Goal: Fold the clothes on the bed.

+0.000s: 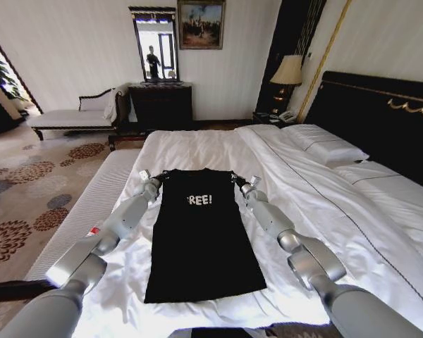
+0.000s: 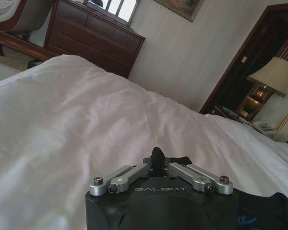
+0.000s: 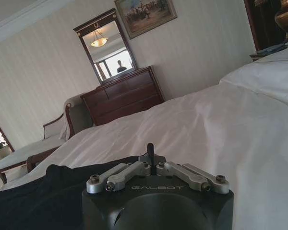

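**Both grippers closed at the far corners of the T-shirt**

While the black T-shirt (image 1: 201, 236) lies flat on the white duvet of the bed (image 1: 324, 204), sleeves folded in and collar at the far end, the left gripper (image 1: 145, 176) is pinched shut on its far left corner. The right gripper (image 1: 237, 179) is pinched shut on the far right corner. White lettering faces up. A pillow (image 1: 324, 144) lies far right.

Black T-shirt (image 1: 201, 236) flat on bed (image 1: 324, 211), left gripper (image 1: 146, 176), right gripper (image 1: 237, 180) at shoulders
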Tool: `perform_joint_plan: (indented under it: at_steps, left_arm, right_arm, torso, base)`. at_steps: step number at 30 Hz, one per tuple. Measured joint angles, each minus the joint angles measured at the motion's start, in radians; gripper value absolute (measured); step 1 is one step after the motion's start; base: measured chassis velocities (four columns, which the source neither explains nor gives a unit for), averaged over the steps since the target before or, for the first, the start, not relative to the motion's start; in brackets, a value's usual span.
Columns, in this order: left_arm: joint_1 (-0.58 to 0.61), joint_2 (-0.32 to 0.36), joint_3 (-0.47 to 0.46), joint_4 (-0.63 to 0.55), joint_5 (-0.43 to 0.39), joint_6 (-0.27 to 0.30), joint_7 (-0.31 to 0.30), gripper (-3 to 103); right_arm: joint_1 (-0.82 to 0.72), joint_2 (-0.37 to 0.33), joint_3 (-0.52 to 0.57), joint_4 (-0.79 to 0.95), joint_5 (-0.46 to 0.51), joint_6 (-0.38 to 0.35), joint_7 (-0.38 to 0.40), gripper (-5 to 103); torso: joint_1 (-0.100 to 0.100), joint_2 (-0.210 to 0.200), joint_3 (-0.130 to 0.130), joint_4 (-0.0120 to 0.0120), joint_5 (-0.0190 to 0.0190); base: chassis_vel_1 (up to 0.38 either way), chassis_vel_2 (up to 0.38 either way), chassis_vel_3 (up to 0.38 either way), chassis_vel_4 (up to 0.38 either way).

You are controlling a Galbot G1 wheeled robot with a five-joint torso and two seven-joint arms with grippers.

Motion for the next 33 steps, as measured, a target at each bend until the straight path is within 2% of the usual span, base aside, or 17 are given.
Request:
perform_joint_plan:
  at_steps: [8, 11, 12, 18, 22, 26, 27, 30, 33]
  left_arm:
    - [-0.085, -0.035, 0.067, 0.114, 0.000, 0.000, 0.052, 0]
    - [-0.089, -0.053, 0.060, 0.123, 0.005, -0.001, 0.054, 0]
    - [-0.088, -0.062, 0.053, 0.122, 0.013, -0.002, 0.048, 0]
    - [-0.053, -0.056, 0.045, 0.085, 0.034, -0.008, 0.029, 0]
    - [0.002, -0.029, 0.028, 0.028, 0.049, -0.020, 0.015, 0]
    - [0.095, 0.026, -0.030, -0.132, 0.052, -0.032, -0.016, 0]
    - [0.095, 0.026, -0.030, -0.132, 0.052, -0.032, -0.016, 0]
    - [0.178, 0.061, -0.097, -0.245, 0.057, -0.033, -0.044, 0]
    - [0.239, 0.079, -0.130, -0.317, 0.100, -0.049, -0.066, 0]
  right_arm:
    - [0.075, 0.042, 0.006, -0.136, -0.024, -0.019, -0.022, 1]
    - [0.079, 0.046, 0.007, -0.154, -0.035, -0.020, -0.026, 1]
    - [0.078, 0.047, 0.009, -0.157, -0.036, -0.020, -0.028, 1]
    - [0.054, 0.044, 0.009, -0.143, -0.030, -0.018, -0.031, 1]
    - [0.032, 0.040, 0.006, -0.109, -0.031, -0.015, -0.032, 1]
    - [-0.001, 0.035, 0.005, -0.051, -0.034, 0.015, -0.033, 1]
    - [-0.001, 0.035, 0.005, -0.051, -0.034, 0.015, -0.033, 1]
    - [-0.042, 0.019, 0.003, -0.001, -0.049, 0.050, -0.033, 1]
    - [-0.084, 0.000, -0.002, 0.049, -0.070, 0.074, -0.036, 1]
  torso:
    - [0.000, 0.000, 0.000, 0.0007, -0.0001]
    - [0.000, 0.000, 0.000, 0.0006, 0.0000]
    - [0.000, 0.000, 0.000, -0.0002, 0.0000]
    - [0.000, 0.000, 0.000, -0.0004, 0.0003]
    - [0.000, 0.000, 0.000, 0.0007, -0.0001]
    - [0.000, 0.000, 0.000, 0.0004, -0.0002]
    - [0.000, 0.000, 0.000, 0.0004, -0.0002]
    - [0.000, 0.000, 0.000, 0.0000, 0.0002]
    - [0.000, 0.000, 0.000, 0.0004, -0.0003]
  base:
    - [0.000, 0.000, 0.000, 0.000]
    - [0.000, 0.000, 0.000, 0.000]
    - [0.000, 0.000, 0.000, 0.000]
    - [0.000, 0.000, 0.000, 0.000]
    - [0.000, 0.000, 0.000, 0.000]
    - [0.000, 0.000, 0.000, 0.000]
    - [0.000, 0.000, 0.000, 0.000]
    - [0.000, 0.000, 0.000, 0.000]
    - [0.000, 0.000, 0.000, 0.000]
